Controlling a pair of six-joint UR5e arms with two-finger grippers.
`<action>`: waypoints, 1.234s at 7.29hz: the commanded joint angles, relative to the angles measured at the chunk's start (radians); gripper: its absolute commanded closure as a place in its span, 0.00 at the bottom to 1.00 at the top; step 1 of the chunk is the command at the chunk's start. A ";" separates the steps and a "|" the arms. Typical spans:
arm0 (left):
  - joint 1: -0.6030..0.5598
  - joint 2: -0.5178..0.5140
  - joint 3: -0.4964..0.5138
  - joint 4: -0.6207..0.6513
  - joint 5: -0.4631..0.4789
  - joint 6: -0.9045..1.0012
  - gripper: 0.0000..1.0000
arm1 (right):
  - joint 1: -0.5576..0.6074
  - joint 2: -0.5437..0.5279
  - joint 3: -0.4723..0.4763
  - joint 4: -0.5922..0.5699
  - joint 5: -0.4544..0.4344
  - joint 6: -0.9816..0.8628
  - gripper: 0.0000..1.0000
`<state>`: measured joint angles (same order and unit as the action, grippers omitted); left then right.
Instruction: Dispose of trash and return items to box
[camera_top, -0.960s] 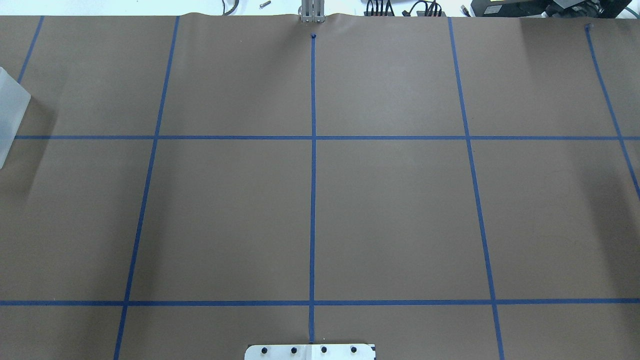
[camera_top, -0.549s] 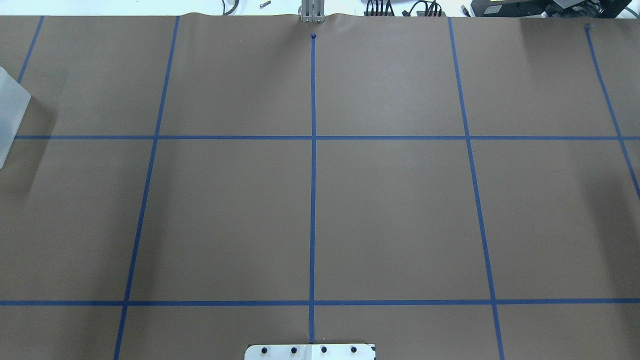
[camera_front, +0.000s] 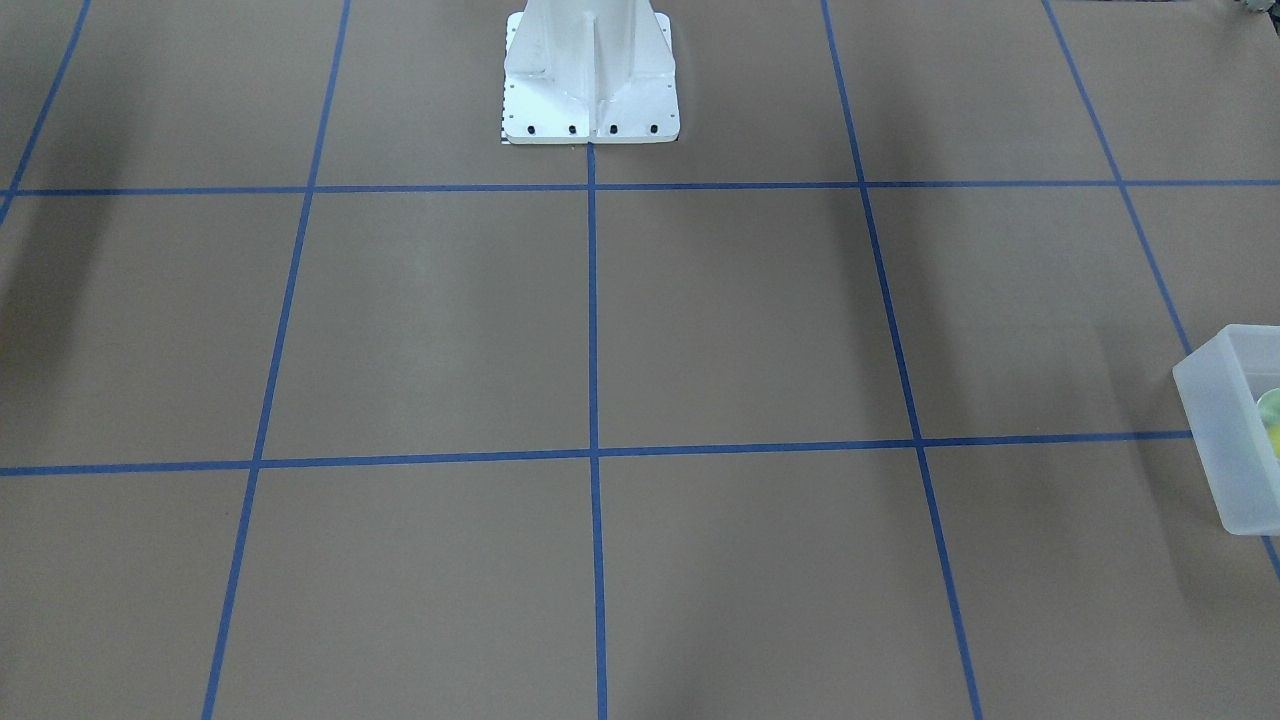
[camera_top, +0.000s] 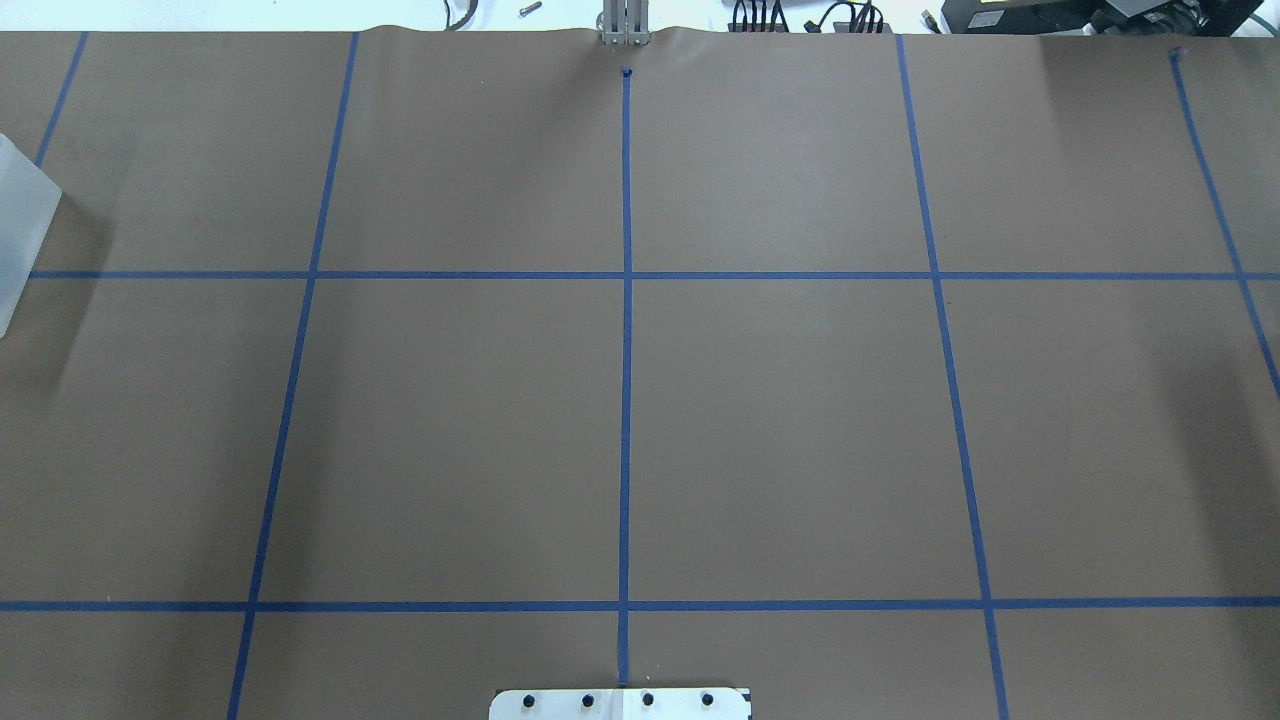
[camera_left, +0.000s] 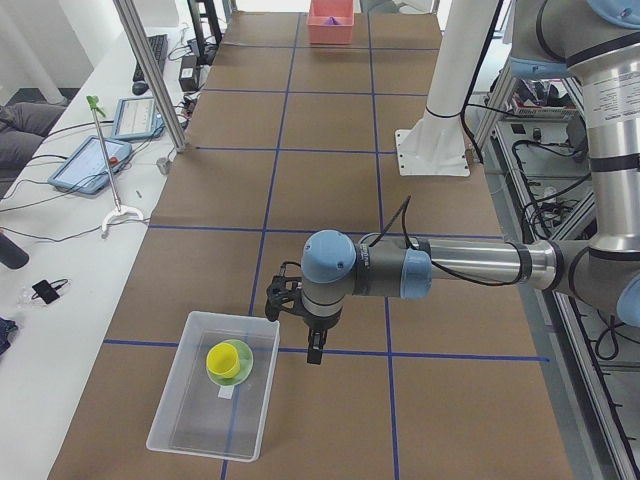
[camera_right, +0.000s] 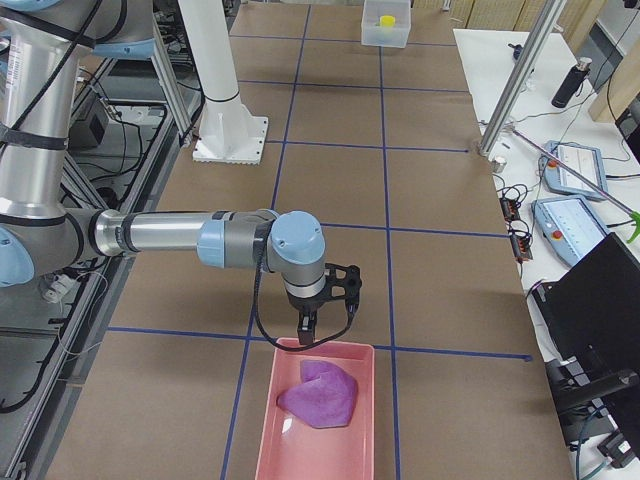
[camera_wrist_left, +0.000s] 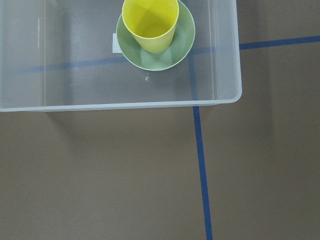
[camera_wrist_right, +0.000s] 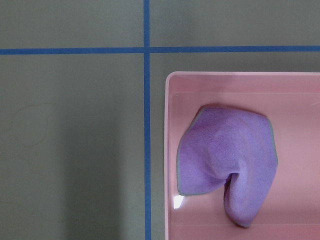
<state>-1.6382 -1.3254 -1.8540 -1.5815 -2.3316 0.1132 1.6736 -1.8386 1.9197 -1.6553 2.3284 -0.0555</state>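
Nothing is seen moved: the yellow tapered plastic cup (camera_wrist_left: 150, 22) and mint-green round bowl (camera_wrist_left: 181, 46) are boxed in the frosted-white plastic tub (camera_wrist_left: 235, 60), task judged finished; whether the left tool (camera_left: 314, 352) and right tool (camera_right: 318, 330) are apart cannot be told.

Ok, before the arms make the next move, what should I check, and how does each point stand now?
1. The yellow cup in the tub: ok, standing in the green bowl.
2. The green bowl in the tub: ok.
3. The purple cloth in the pink tray: ok.
4. The left gripper open or shut: cannot tell; it hangs beside the tub.
5. The right gripper open or shut: cannot tell; it hangs by the tray.
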 joint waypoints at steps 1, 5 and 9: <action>0.000 0.000 0.001 0.000 0.000 0.000 0.01 | 0.000 -0.002 0.013 -0.003 0.002 0.000 0.00; 0.000 0.000 0.010 0.000 0.000 0.000 0.01 | 0.000 -0.005 0.028 -0.003 0.008 0.000 0.00; 0.000 0.000 0.018 0.000 0.000 0.000 0.01 | 0.000 -0.031 0.064 -0.005 0.008 0.000 0.00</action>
<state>-1.6383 -1.3254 -1.8380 -1.5815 -2.3317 0.1135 1.6736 -1.8678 1.9805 -1.6607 2.3363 -0.0552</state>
